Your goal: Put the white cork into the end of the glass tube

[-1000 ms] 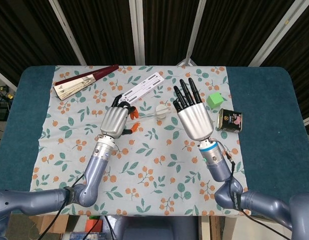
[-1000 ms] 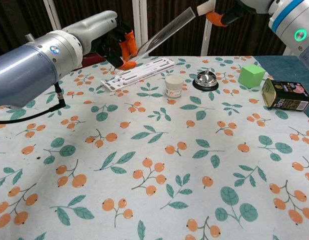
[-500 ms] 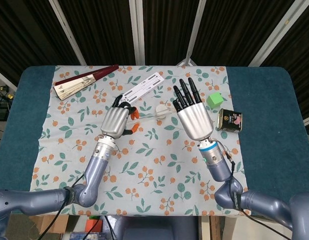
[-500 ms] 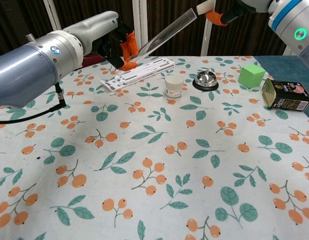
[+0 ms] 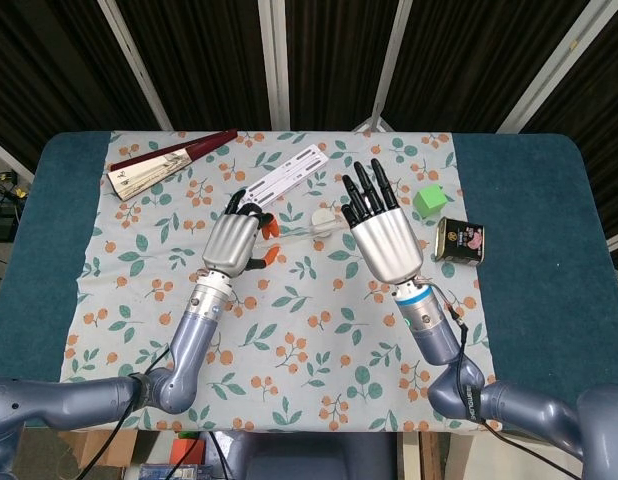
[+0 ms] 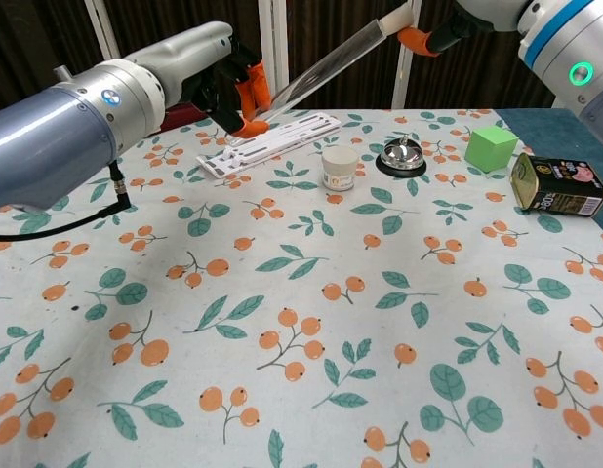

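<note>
My left hand [image 6: 223,86] grips the lower end of the clear glass tube [image 6: 326,70] above the far left of the table. The tube slants up to the right. At its upper open end sits the white cork [image 6: 400,16], pinched by the orange-tipped fingers of my right hand [image 6: 446,24] at the top edge of the chest view. The cork touches the tube's mouth; how far it sits inside I cannot tell. From the head view I see the backs of my left hand [image 5: 232,240] and right hand [image 5: 381,240], and the right hand hides the cork.
On the floral cloth lie a white slotted rack [image 6: 272,139], a small white cup [image 6: 340,168], a metal bell [image 6: 403,156], a green cube [image 6: 491,148] and a tin can [image 6: 558,185]. A folded fan [image 5: 169,160] lies at the far left.
My right hand has shifted left, bringing the cork from just off the tube's upper end into contact with it. The left hand and tube have barely moved.
</note>
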Motion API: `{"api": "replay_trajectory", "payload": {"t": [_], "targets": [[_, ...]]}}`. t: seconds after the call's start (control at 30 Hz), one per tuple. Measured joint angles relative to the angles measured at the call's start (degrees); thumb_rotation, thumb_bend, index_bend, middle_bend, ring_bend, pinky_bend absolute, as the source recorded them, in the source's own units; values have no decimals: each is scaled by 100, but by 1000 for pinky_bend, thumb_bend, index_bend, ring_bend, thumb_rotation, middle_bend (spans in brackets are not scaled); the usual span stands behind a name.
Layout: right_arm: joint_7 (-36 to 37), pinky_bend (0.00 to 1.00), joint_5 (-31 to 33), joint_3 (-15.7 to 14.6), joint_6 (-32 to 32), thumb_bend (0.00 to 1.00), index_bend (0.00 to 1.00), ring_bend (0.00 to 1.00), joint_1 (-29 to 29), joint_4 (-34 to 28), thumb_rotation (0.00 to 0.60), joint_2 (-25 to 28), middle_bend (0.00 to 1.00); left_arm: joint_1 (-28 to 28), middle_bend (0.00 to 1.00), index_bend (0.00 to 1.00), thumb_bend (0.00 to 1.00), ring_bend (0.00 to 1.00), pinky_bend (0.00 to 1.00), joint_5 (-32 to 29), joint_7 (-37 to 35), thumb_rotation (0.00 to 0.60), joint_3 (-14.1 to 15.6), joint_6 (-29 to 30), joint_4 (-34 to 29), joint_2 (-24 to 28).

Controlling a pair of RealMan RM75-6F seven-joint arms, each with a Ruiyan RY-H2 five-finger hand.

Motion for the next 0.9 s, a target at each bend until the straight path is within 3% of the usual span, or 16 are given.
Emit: {"api": "replay_trajectory", "payload": {"t": [0.9], "targets": [[-90,0,30,20,-11,362,769,0,18,-19,600,-35,246,-9,764,705,542,257,0,44,-64,600,-2,36,-5,-57]]}}
